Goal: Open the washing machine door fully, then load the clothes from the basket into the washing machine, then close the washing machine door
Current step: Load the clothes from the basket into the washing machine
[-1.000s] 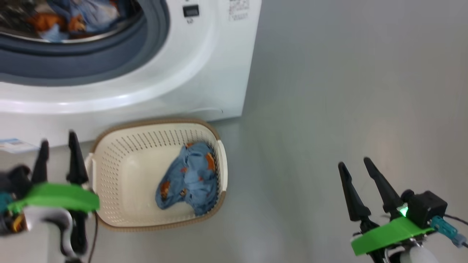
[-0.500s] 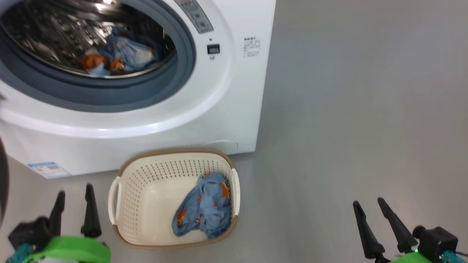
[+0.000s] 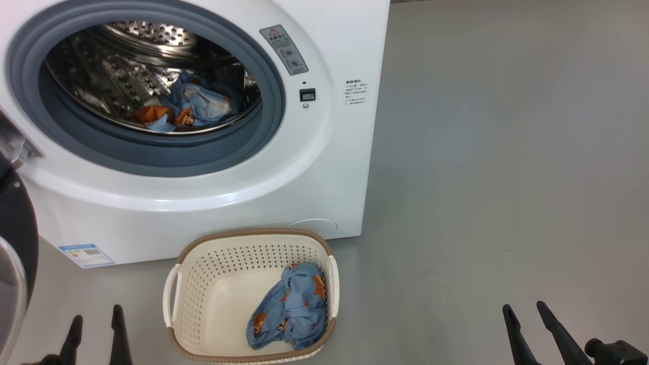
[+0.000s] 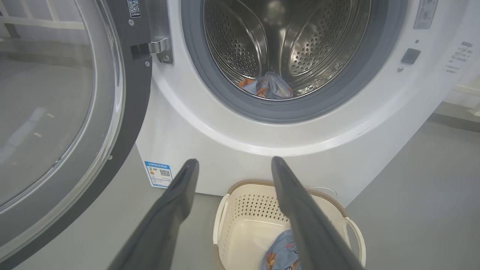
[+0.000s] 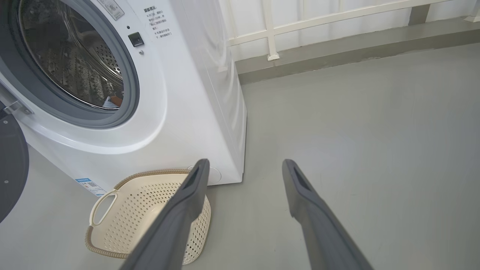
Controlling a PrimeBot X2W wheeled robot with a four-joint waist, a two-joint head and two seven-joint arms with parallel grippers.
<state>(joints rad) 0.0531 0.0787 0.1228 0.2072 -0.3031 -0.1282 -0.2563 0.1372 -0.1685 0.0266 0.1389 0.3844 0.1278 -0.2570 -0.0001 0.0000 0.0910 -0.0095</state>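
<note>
Head view: the washing machine (image 3: 324, 167) stands with its mouth uncovered, and the washing machine door (image 3: 17, 223) hangs swung out at the machine's left edge. Blue and orange clothes (image 3: 187, 104) lie low in the machine's steel drum (image 3: 127, 76). The basket (image 3: 253, 234) sits on the grey floor (image 3: 481, 177) just in front of the machine's lower right corner, with one more blue garment (image 3: 291, 312) bunched at the end nearer the machine's right edge. The left gripper (image 3: 97, 314) is in front of the machine's left half, jaws spread and empty. The right gripper (image 3: 524, 305) is well off to the machine's right, likewise parted and holding nothing.

Left wrist view: the two fingers stand wide apart, aimed at the machine's front panel below the grey gasket (image 4: 300, 108). A blue label sticker (image 4: 159, 174) marks the machine's lower left corner.

Right wrist view: the parted fingers frame bare floor beside the machine's right flank. A white railing (image 5: 270, 30) runs behind the machine.
</note>
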